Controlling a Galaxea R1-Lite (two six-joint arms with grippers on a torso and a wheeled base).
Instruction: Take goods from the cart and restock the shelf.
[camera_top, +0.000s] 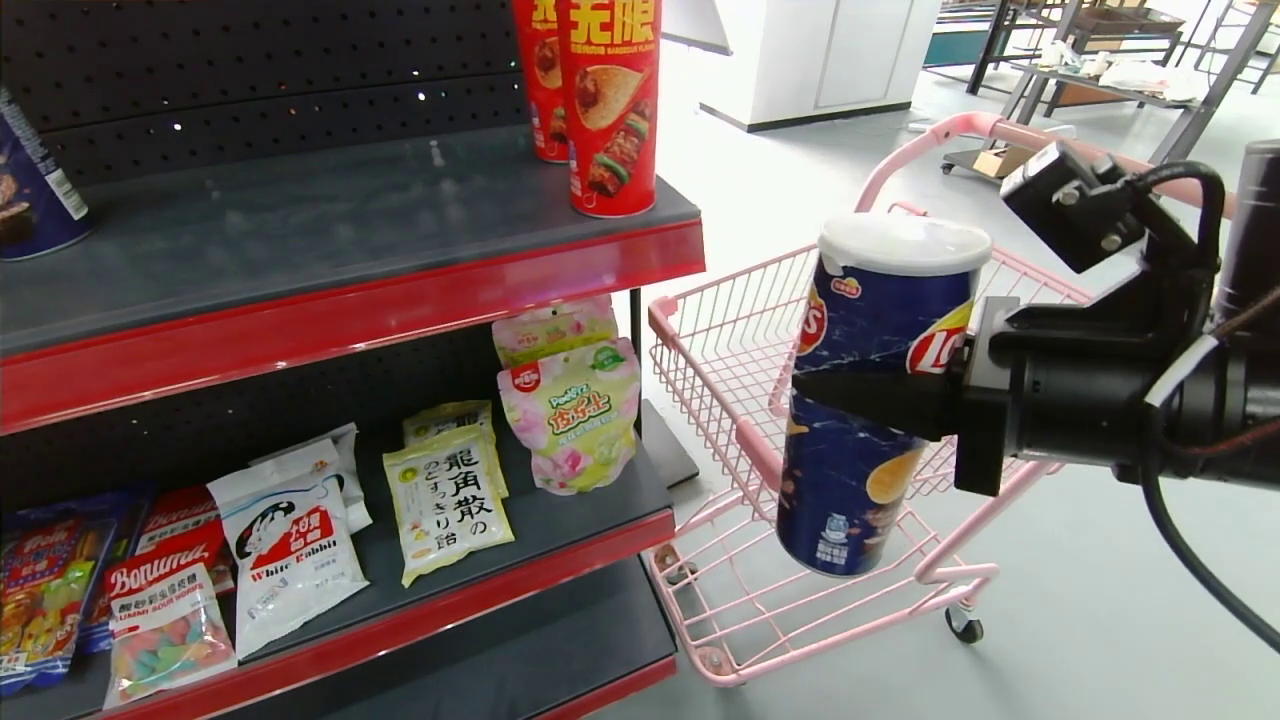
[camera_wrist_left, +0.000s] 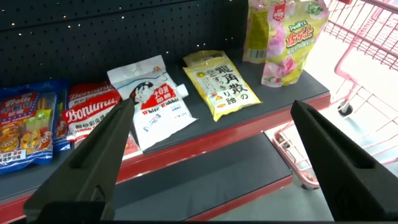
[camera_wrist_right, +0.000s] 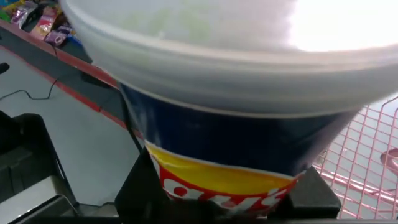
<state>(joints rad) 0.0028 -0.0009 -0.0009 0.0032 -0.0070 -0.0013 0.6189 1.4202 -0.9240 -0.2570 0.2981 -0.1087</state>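
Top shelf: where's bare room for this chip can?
The chip can should fit on the top shelf, bare between the blue can at its left edge and the red cans at its right end. Snack bags crowd the lower shelf.

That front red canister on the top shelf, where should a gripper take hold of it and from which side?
Close on the red canister across its round body, near mid-height, coming in level from the open front of the top shelf. It stands upright by the front edge, with another red can close behind it, so the front probably gives most room.
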